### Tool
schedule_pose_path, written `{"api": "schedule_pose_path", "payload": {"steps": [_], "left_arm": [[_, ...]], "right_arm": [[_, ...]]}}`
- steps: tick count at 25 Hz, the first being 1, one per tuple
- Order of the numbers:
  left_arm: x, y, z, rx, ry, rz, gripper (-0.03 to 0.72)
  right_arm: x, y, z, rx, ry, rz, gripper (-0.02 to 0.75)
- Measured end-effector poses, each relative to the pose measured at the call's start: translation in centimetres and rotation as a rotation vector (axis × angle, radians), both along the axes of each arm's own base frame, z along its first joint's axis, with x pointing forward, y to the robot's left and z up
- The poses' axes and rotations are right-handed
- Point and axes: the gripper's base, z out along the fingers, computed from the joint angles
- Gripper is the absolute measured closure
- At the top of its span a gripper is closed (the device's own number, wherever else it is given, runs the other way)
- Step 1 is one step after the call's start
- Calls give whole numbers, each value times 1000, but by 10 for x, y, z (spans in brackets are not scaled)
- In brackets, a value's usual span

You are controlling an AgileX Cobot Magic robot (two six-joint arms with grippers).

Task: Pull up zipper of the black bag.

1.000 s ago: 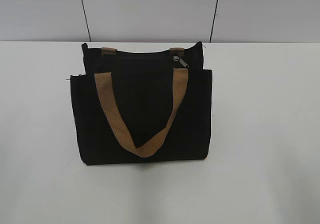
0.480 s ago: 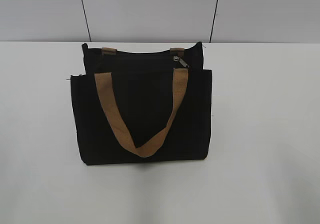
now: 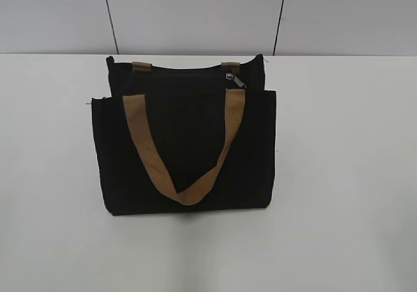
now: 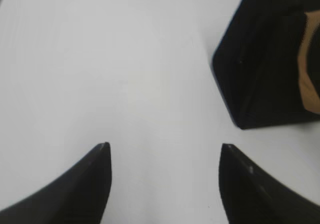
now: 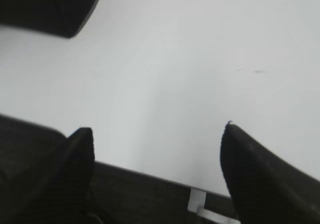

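A black bag [image 3: 184, 150] lies at the centre of the exterior view on a white table [image 3: 345, 175], its front pocket panel facing the camera and one tan-brown handle [image 3: 184, 150] drooping in a V across the panel toward the lower middle of the bag. Along the bag's top edge, in the upper middle of the frame, runs the zipper [image 3: 195, 71], with its small silver pull tab [image 3: 236, 79] sitting near the right end, just above the right root of the handle; the stubs of a second tan handle [image 3: 141, 66] show behind it. Neither arm appears in the exterior view. In the left wrist view, the left gripper [image 4: 165, 151] is spread wide over bare table, grasping nothing, with a corner of the bag at the upper right of the frame, well apart from the fingertips. In the right wrist view, the right gripper [image 5: 157, 134] is likewise released and empty, the bag's edge at the upper left.
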Motion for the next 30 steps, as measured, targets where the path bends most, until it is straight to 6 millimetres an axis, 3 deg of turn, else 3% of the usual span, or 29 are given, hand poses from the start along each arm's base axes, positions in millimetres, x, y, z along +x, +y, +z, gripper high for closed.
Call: {"api": "schedule_pose_path", "payload": {"steps": [4,9,30], "left_arm": [[-12,2,1,-5,-69,139,203],[-24,1,0,-7,-139,190,209],[-21,0,-12,-11,-73,187,230]], "right_arm": [[-17,-2,1,10,-122,-103,142],[-19,-1,0,17,-137,-134,142],[-19,0,1,28,-137,-128,142]]}}
